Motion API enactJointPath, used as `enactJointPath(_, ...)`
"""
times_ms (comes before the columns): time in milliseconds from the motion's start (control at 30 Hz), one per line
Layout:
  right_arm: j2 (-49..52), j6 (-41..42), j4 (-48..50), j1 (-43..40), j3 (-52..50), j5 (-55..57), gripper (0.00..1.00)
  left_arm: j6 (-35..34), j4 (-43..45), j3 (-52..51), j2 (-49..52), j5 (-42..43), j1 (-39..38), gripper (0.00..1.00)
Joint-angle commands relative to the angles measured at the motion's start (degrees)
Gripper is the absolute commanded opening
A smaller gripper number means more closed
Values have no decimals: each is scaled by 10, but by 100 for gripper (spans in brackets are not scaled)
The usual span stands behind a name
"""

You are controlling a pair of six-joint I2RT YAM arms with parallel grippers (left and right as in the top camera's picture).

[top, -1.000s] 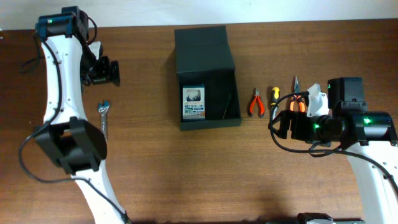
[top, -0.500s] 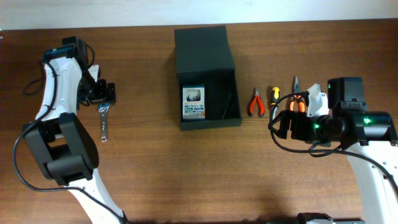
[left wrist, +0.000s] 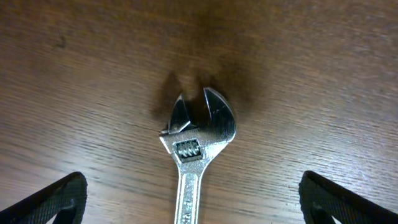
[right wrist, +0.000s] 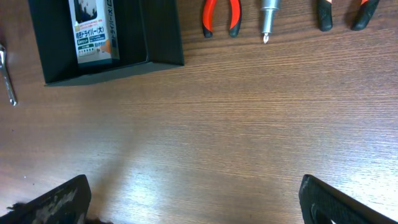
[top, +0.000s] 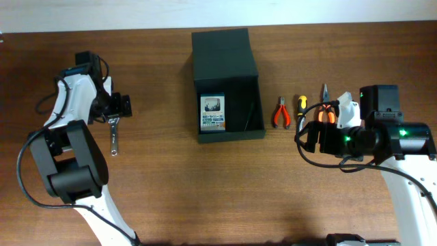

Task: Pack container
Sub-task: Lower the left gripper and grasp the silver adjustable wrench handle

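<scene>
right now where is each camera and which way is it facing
overhead: above the table, facing straight down; shows both arms, left tool and right tool.
left wrist: low over the wrench, facing down; left tool's open fingers in the bottom corners.
right wrist: higher, facing down at bare table, with box, pliers, screwdriver along the top; right tool's open fingers in the bottom corners.
shared: the wrench shows in all three; box in overhead and right wrist.

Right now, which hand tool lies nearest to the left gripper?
The silver adjustable wrench, its head just under the open left gripper. The red pliers, screwdriver and long-nose pliers lie beyond the container.
</scene>
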Motion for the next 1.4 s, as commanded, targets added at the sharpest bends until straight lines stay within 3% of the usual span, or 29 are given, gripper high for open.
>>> enactJointPath(0, 2, -1, 0, -4, 10, 1, 99, -43, 19, -19, 0, 2, 1, 97)
enactJointPath(233, 2, -1, -5, -4, 10, 1, 99, -81, 34, -24, 1, 2, 1, 97)
enactJointPath(967, 2, -1, -15, -4, 10, 1, 99, -83, 58, -25, 50, 6, 1, 91)
enactJointPath(1100, 2, -1, -17, -4, 10, 1, 99, -83, 56, -25, 50, 7, 1, 75)
enactJointPath(1200, 2, -1, -19, -4, 10, 1, 99, -85, 52, -25, 50, 6, 1, 53)
enactJointPath(1367, 2, -1, -19, -4, 10, 1, 99, -89, 46, -26, 50, 6, 1, 52)
